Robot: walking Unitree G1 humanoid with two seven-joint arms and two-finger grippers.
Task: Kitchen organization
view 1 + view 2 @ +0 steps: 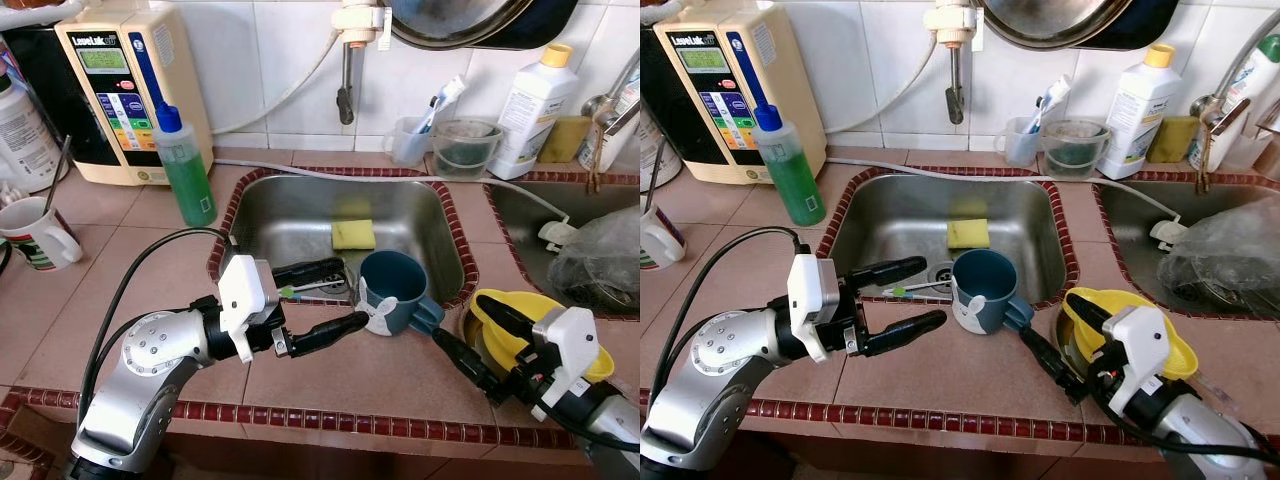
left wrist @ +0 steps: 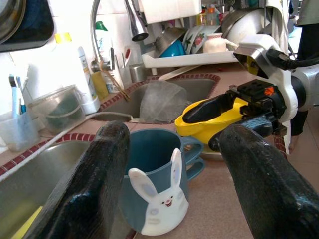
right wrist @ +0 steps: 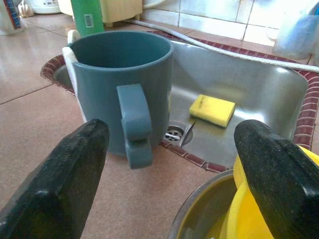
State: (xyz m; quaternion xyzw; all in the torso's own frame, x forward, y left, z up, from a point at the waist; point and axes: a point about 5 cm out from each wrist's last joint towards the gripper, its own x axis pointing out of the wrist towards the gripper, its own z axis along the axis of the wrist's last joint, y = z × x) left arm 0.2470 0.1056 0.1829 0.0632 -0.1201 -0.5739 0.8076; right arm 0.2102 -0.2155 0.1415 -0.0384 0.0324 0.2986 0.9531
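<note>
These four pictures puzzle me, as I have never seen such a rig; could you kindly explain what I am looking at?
A humanoid robot stands at a kitchen counter. Two pictures come from its head cameras, two from cameras on its wrists looking along the black fingers. A blue mug with a rabbit face stands upright at the sink edge; a yellow sponge lies in the basin. The left gripper and right gripper are both open, one either side of the mug. Nothing is held. A yellow bowl sits beside the right gripper.

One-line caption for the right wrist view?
Open right gripper faces the teal handled mug beside the steel sink.
</note>
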